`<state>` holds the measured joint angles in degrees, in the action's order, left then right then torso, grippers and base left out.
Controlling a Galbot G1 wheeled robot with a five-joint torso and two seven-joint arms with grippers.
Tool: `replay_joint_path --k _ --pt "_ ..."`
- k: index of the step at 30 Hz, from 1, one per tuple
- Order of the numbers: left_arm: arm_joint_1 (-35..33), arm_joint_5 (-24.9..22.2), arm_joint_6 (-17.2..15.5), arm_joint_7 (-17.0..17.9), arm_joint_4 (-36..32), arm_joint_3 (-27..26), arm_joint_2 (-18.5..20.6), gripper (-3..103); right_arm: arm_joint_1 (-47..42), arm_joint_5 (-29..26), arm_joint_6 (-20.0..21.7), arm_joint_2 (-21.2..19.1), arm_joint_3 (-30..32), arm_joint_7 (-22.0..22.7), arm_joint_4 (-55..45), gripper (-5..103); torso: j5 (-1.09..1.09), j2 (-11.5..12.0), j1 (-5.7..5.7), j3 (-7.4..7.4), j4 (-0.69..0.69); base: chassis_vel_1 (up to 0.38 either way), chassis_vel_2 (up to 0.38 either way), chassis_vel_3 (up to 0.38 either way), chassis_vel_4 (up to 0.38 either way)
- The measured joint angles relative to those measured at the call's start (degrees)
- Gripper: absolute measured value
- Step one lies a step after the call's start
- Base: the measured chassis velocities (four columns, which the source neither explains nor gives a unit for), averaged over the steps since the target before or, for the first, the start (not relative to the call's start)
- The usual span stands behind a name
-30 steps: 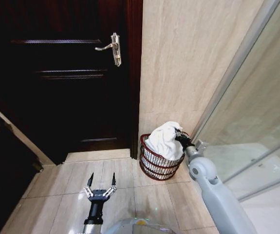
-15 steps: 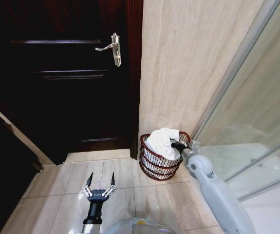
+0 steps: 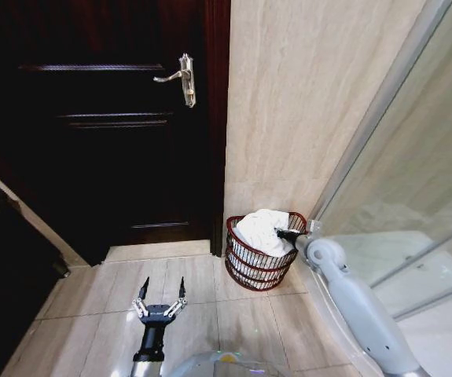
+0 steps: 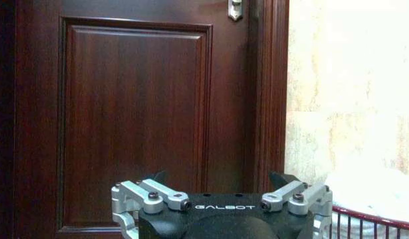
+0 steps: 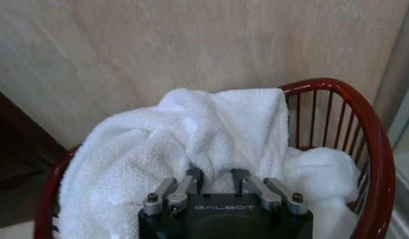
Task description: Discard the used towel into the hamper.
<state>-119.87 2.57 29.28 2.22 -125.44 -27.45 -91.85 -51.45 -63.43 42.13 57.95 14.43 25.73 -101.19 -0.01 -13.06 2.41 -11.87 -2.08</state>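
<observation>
The towel (image 3: 262,230) is already placed inside the hamper (image 3: 259,265), which stands on the tiled floor (image 3: 194,306) at the foot of the wall, in the corner beside the door (image 3: 100,118). The cloth is heaped above the rim and hangs over it on one side. The right gripper (image 5: 217,177) is lowered into the hamper, its jaws partly open and letting go of the towel. Only finishing the release seems to be left. The left gripper (image 3: 161,292) is held low over the floor tiles, with jaws spread and empty.
</observation>
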Motion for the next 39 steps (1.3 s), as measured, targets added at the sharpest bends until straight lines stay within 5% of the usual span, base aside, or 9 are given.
replay_joint_path --k 18,30,39 --pt "0.0 0.2 0.4 -0.2 0.2 0.3 0.0 100 8.8 -4.3 -0.1 1.6 -11.8 6.8 10.1 98 0.0 0.0 0.01 -0.03 -0.01 0.0 0.0 0.0 0.0" --pt "-0.1 0.2 0.9 -0.2 -0.3 0.5 0.0 100 6.8 -4.4 -0.2 3.0 -9.4 9.0 7.2 100 0.02 0.0 0.02 -0.04 -0.01 0.0 0.0 0.0 0.0" --pt "-0.3 0.1 0.7 -0.1 -1.3 0.6 0.9 100 3.5 -2.1 -4.3 -0.9 -3.6 8.6 -9.0 100 -0.01 0.0 0.02 -0.04 -0.01 0.0 0.0 0.0 0.0"
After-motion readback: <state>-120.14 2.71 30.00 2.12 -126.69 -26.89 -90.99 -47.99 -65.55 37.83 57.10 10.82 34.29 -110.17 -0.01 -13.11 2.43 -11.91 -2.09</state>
